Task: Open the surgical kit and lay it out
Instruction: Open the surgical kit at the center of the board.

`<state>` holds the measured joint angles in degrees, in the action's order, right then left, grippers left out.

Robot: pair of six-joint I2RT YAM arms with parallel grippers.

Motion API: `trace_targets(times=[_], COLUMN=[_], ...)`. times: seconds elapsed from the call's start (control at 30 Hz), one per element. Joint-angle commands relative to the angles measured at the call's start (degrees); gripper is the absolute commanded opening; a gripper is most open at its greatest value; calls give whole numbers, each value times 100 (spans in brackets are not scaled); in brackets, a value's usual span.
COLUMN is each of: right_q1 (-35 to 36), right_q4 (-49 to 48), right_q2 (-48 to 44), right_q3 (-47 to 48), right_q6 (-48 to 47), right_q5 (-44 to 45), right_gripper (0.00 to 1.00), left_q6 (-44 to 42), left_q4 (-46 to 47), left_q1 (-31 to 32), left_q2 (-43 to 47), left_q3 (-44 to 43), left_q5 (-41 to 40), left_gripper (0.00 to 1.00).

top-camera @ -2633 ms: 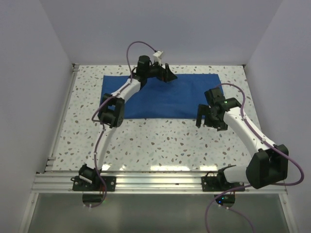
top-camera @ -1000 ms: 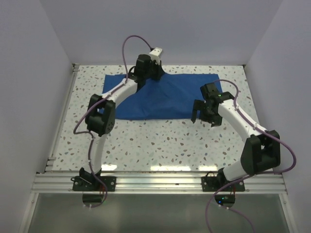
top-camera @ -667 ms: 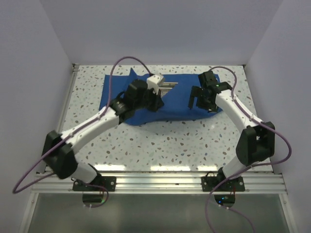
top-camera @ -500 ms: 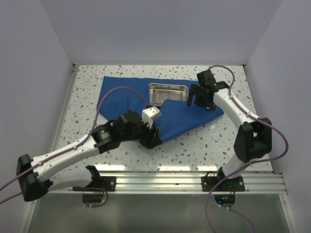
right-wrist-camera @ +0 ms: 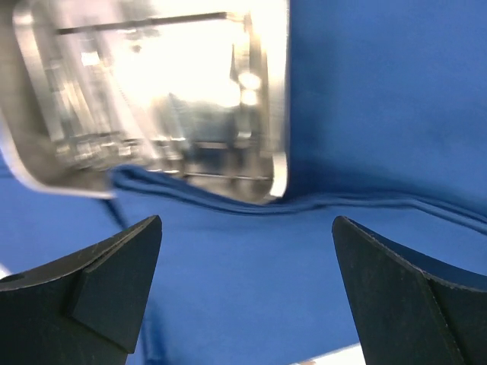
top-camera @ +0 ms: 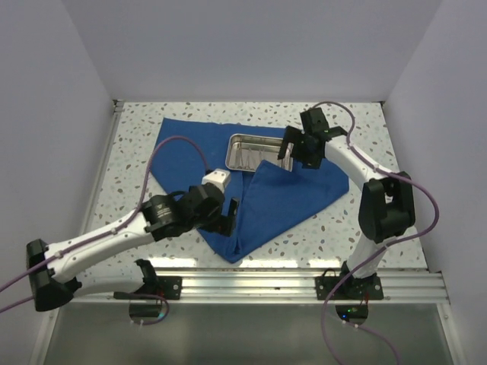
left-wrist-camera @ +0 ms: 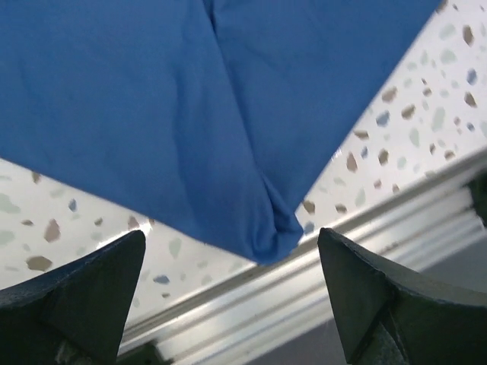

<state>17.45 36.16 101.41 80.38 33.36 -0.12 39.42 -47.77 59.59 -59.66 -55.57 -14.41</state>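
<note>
Top external view: we find the right gripper (top-camera: 295,155), spread empty, just right of the steel tray (top-camera: 251,150); the left gripper (top-camera: 226,216), also spread empty, sits well apart.

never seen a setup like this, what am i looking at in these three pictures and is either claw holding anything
These are two robot arms bolted at the near edge of a speckled table. The wide picture looks down from above and behind them. The other two come from a small camera on each wrist, so the dark shapes in their bottom corners are that arm's own fingers.

On the table lies a royal-blue cloth, partly spread out, with a shiny steel tray sitting on it. The left gripper hangs over the cloth's near corner, and the right gripper hangs by the tray's edge. Both are open and hold nothing. What is inside the tray looks like a few thin steel instruments.
</note>
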Motion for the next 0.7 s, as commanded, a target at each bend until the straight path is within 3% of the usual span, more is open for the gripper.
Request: trace_targets(times=[0.0,0.07,0.23,0.47,0.67], right_q1=[240,302,460,628,619], right_q4=[-830,-1013,-1138,-612,-900], right_q2=[-401,-464,-132,634,661], right_q3=[233,198,408,1348,735], right_q6=[-330,-357,-480,-1286,-1886], right_q5=[-857,-1059,-1691,-1641,-1825], right_gripper=[99,99,99,99,99], left_q6=[-372,-845,-1270,-1349,-1288], left_q4=[223,512,1630,1806,1692], left_q1=[-158,-699,-1704,-1855,-1899], left_q2=[-905,-1442,-1751,-1549,-1084], left_q3=[-838,-973,-1017,-833,-543], left_q5=[-1256,-1003,-150,150,106], left_gripper=[100,100,100,100,100])
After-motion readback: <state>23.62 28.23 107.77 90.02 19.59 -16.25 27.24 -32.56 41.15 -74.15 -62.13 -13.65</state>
